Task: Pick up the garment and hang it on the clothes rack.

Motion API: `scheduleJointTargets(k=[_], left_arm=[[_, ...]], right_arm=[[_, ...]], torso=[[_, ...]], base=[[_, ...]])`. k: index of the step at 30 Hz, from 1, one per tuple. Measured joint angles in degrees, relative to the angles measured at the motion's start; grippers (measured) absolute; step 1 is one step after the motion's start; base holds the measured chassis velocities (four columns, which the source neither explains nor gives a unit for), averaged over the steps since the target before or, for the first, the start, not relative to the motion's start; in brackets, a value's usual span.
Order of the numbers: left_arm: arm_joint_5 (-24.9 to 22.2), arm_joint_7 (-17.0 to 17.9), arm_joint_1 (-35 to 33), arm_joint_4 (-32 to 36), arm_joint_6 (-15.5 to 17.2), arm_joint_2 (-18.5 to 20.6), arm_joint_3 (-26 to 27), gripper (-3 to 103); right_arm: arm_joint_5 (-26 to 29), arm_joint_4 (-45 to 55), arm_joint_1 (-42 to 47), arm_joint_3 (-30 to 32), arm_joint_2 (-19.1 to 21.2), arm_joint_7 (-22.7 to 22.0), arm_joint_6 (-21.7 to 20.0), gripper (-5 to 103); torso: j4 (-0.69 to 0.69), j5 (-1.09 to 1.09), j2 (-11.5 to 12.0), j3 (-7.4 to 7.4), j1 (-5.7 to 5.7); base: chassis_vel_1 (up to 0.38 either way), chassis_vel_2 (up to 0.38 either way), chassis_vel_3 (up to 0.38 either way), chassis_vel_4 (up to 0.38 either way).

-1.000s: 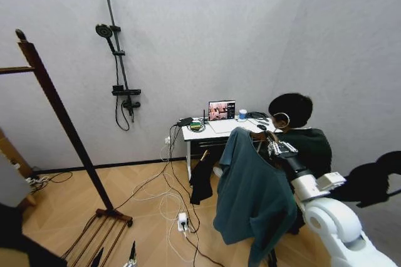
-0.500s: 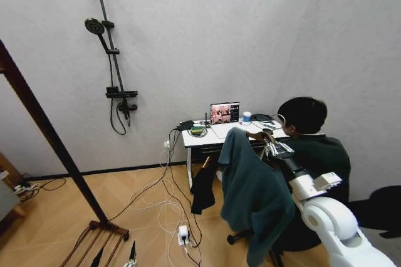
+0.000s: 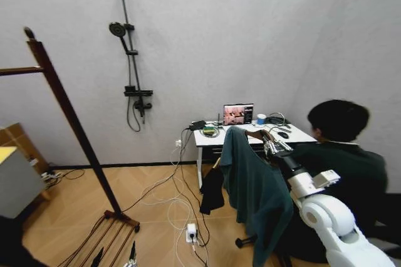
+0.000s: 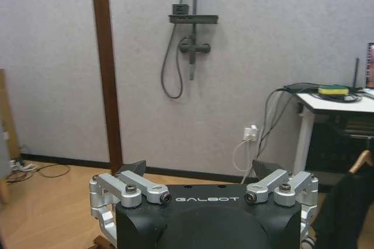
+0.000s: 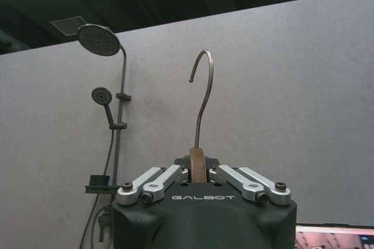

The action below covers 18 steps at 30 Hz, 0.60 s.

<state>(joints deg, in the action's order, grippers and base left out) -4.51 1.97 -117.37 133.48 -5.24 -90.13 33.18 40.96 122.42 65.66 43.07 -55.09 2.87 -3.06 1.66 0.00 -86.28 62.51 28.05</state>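
Observation:
The garment (image 3: 257,188), a dark teal top on a brown wooden hanger (image 3: 253,134), hangs in the air at the right of the head view. My right gripper (image 3: 270,146) is shut on the hanger's neck. In the right wrist view the pads (image 5: 180,173) clamp the wood just below the metal hook (image 5: 204,94), which points up. The clothes rack (image 3: 70,123) stands well to the left, its dark post leaning up from the floor and its bar (image 3: 15,71) running off the left edge. My left gripper (image 4: 198,170) is open and empty, facing the rack post (image 4: 105,68).
A black shower stand (image 3: 128,60) is mounted on the back wall. A white desk (image 3: 250,135) with a laptop stands behind the garment, with a person (image 3: 341,154) seated at it. Cables and a power strip (image 3: 191,232) lie on the wooden floor. Boxes (image 3: 15,173) stand at far left.
The whole picture has shifted as the camera turned, bringing the rack's top and bar back into view at left. The garment stays held in my right gripper.

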Motion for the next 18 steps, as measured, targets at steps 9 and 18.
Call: scheduleJointTargets(k=[9, 18], left_arm=[[0.00, 0.00, 0.00, 0.00, 0.00, 0.00, 0.00, 100], [0.00, 0.00, 0.00, 0.00, 0.00, 0.00, 0.00, 100]], right_arm=[[0.19, -0.05, -3.95, -3.03, -0.19, 0.30, -2.24, 10], [3.77, -1.83, -11.34, -8.68, 0.15, -1.34, -4.96, 10]], torso=[[0.00, 0.00, 0.00, 0.00, 0.00], [0.00, -0.01, 0.00, 0.00, -0.01]], base=[[0.123, 0.113, 0.120, 0.121], [0.122, 0.120, 0.126, 0.125]])
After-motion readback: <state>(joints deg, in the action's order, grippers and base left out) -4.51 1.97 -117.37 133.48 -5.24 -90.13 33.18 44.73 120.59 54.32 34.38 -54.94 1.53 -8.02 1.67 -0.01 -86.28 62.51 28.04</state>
